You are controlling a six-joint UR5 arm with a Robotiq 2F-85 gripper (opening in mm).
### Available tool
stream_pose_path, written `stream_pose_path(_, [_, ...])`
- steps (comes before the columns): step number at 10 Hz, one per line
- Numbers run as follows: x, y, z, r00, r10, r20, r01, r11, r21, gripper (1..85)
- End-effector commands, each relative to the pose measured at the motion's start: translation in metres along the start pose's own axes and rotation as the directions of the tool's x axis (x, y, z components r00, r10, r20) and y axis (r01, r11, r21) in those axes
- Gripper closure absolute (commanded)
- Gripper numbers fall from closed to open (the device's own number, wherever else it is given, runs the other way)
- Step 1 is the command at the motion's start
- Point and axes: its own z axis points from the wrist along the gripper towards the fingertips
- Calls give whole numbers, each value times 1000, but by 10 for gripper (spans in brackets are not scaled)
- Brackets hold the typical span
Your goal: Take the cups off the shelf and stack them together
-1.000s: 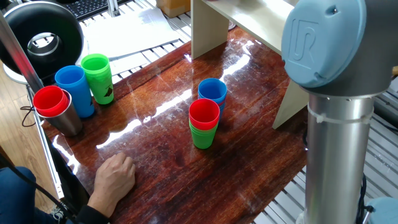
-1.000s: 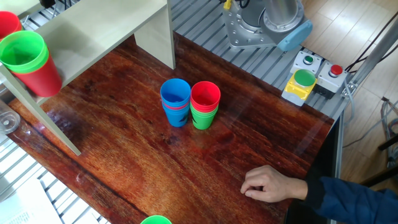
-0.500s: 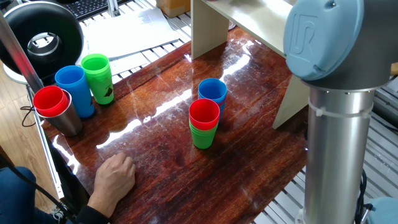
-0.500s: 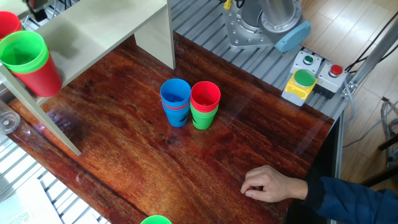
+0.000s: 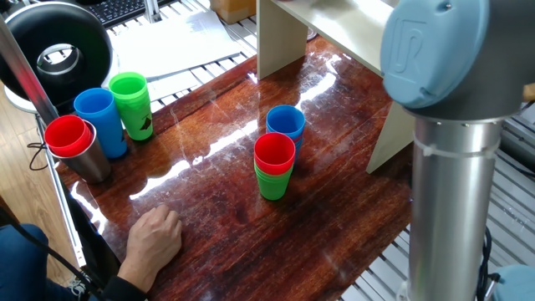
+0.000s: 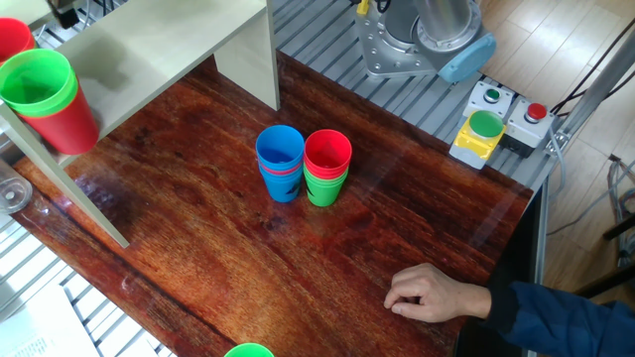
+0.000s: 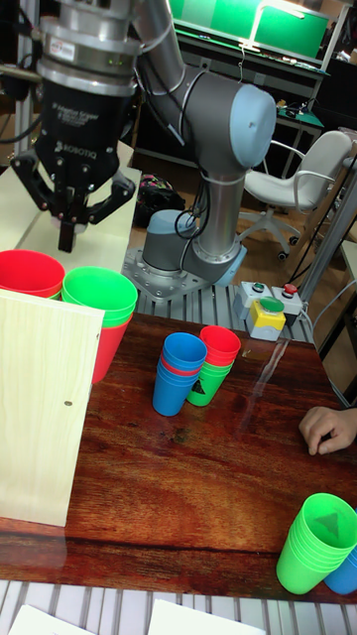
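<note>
My gripper hangs over the cream shelf, its fingers drawn together on nothing. Just below and in front of it, on the shelf top, stand a red cup and a green cup nested in a red one; the nested pair also shows in the other fixed view. On the table below sit two stacks side by side: a blue-topped stack and a red cup on green ones.
A person's hand rests on the table's front edge. At one end stand a green cup, a blue cup and a red cup in a grey metal tumbler. A button box sits by the arm's base.
The arm has shifted slightly above the shelf. The cups and the person's hand have not moved.
</note>
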Motion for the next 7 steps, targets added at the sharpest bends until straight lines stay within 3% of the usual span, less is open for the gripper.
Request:
stream_pose_path(1, [6,13,-13,1000,2,-18,-1,1000,10,840])
stream_pose_path(2, [4,9,-13,1000,-17,-14,17,1000,21,840])
stream_pose_path(4, [12,16,-9,1000,2,-14,-2,1000,3,840])
stream_pose_path(5, [19,24,3,999,33,2,-33,999,-36,840])
stream_pose_path(7, [31,35,27,997,63,44,-62,997,-41,840])
